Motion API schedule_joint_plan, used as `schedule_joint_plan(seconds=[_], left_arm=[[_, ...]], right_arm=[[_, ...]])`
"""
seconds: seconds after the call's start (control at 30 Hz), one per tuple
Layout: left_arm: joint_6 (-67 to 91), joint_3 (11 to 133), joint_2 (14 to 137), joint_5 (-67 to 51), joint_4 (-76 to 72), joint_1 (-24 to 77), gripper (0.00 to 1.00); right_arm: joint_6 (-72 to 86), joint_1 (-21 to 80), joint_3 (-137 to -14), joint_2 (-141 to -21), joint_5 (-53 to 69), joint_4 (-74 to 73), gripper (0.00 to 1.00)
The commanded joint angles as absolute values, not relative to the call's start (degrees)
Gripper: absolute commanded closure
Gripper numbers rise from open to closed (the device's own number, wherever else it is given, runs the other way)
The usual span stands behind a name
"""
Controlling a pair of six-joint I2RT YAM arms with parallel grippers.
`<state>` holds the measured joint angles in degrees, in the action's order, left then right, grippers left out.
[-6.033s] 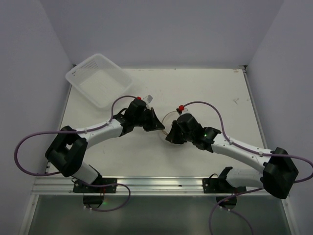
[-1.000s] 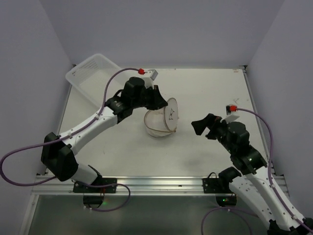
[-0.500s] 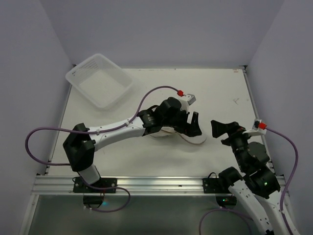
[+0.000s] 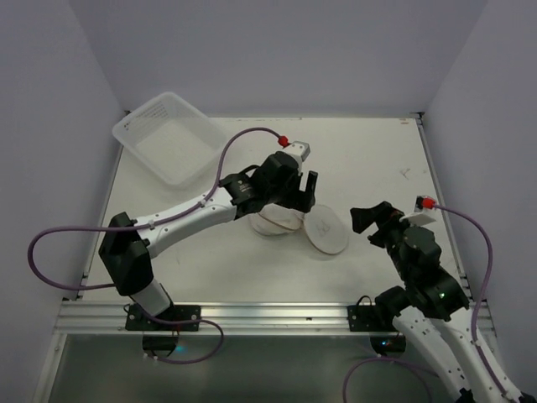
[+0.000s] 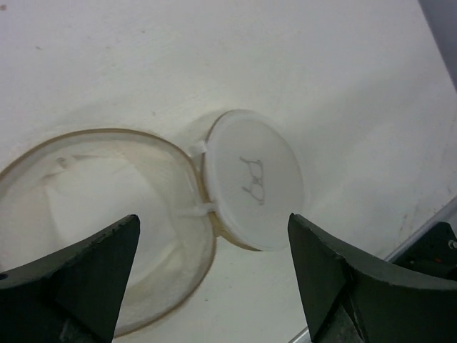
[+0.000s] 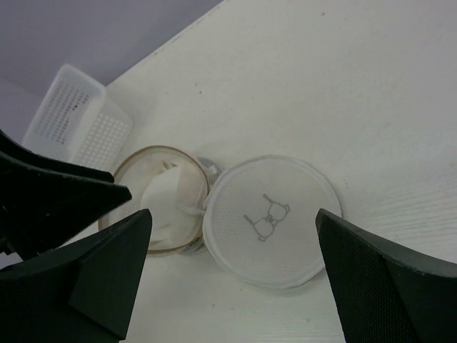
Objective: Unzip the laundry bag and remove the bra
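Observation:
The laundry bag [image 4: 275, 223] stands unzipped in the middle of the table, its round lid [image 4: 325, 228] with the bra pictogram flipped flat onto the table to its right. Crumpled white cloth [image 6: 161, 194], which I take for the bra, lies inside the open drum [image 5: 107, 229]. My left gripper [image 4: 304, 191] hovers open just above the bag's far rim and holds nothing; in its wrist view the hinge and lid [image 5: 253, 187] sit between its fingers. My right gripper [image 4: 369, 218] is open, right of the lid [image 6: 270, 220] and apart from it.
A clear perforated plastic tub [image 4: 172, 138] sits at the back left corner, also seen as a tub [image 6: 71, 121] in the right wrist view. The table's right edge [image 4: 436, 193] runs close behind the right arm.
My left gripper has opened and let go of the lid, which now lies flat to the right of the bag. The left arm drew back towards the bag; the right gripper opened too.

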<state>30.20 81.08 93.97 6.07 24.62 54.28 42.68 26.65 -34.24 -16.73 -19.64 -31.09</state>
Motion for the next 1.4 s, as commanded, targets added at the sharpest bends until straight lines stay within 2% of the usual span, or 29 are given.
schedule_joint_plan(seconds=[0.0,0.3,0.7,0.87,1.2,1.37], left_arm=[[28.12,81.31,95.09,10.81,27.44,51.16,0.13],[28.30,78.31,100.36,9.41,26.81,48.25,0.15],[30.50,73.57,102.92,9.14,25.84,48.25,0.18],[31.55,71.98,100.47,9.23,24.79,48.25,0.18],[33.92,68.21,90.01,9.23,21.01,47.64,0.15],[34.19,66.71,89.38,8.61,20.92,47.02,0.15]], right_arm=[[43.77,26.72,-34.10,-22.14,-14.16,-26.90,0.01],[45.87,26.72,-30.24,-31.98,-3.44,-19.96,0.01],[48.69,26.81,-27.07,-43.67,-0.18,-8.80,0.01],[48.60,27.07,-26.98,-49.20,2.63,-4.57,0.01],[48.87,31.02,-33.29,-61.33,-1.04,-3.07,0.01],[50.88,34.53,-38.23,-69.95,-5.71,-5.89,0.04]])
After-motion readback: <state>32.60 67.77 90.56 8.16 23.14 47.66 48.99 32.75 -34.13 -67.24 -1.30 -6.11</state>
